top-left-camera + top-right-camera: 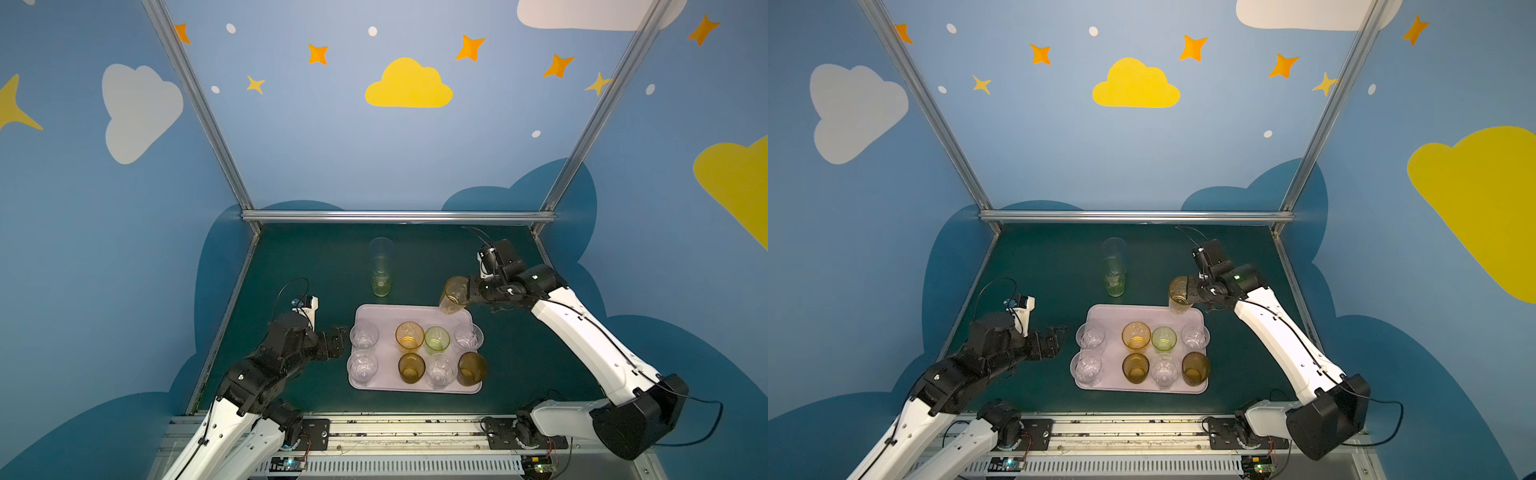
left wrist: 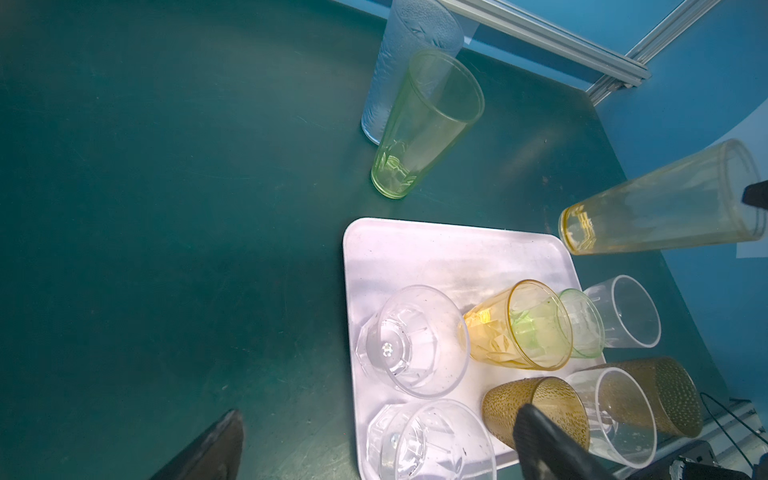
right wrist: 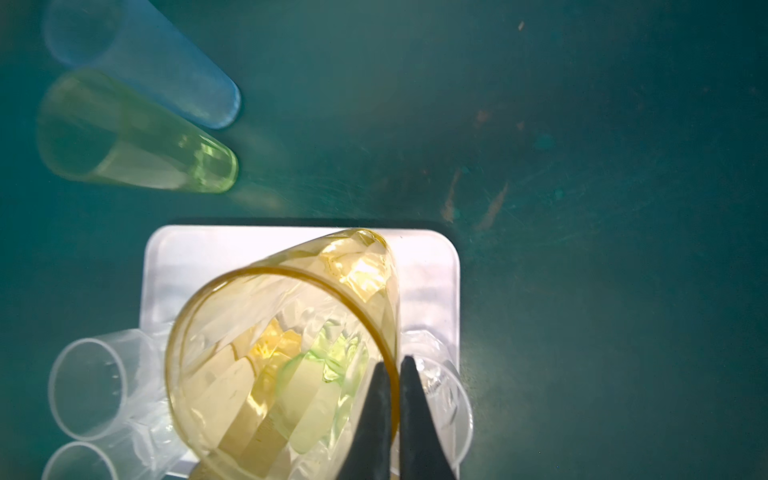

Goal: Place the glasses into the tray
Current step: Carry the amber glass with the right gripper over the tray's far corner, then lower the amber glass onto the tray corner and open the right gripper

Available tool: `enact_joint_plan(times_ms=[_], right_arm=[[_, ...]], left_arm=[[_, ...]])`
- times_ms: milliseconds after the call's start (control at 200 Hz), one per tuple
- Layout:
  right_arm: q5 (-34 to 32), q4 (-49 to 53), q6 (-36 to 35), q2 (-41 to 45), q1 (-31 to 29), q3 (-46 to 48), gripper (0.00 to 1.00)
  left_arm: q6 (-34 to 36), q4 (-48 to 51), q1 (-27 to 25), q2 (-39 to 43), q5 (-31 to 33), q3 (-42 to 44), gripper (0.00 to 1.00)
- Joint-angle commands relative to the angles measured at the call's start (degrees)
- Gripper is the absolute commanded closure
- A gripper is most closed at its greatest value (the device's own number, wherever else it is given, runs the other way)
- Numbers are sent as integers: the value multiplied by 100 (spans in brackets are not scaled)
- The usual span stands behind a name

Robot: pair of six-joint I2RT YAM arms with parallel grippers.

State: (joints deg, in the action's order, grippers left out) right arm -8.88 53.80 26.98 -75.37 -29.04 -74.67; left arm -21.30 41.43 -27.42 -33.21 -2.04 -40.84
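my right pincer (image 3: 395,362) pinching rim of tall amber glass (image 1: 454,296), glass tilted, base over tray (image 1: 376,316) upper-right corner in a top view. left pincer (image 1: 337,343) spread, empty, just left of tray.

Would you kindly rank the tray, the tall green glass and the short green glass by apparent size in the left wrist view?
1. tray
2. tall green glass
3. short green glass, partly hidden behind the short amber glass
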Motion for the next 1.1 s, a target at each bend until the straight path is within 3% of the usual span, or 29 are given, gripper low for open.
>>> enact_joint_plan(times_ms=[0, 441, 1091], right_arm=[[-126, 209, -35, 10, 55, 62, 100], [-115, 8, -18, -175, 212, 480, 100], [106, -229, 26, -449, 416, 594, 100]], left_arm=[[12, 41, -10, -1, 62, 50, 0], [200, -233, -15, -18, -610, 66, 0], [143, -153, -14, 128, -349, 86, 0]])
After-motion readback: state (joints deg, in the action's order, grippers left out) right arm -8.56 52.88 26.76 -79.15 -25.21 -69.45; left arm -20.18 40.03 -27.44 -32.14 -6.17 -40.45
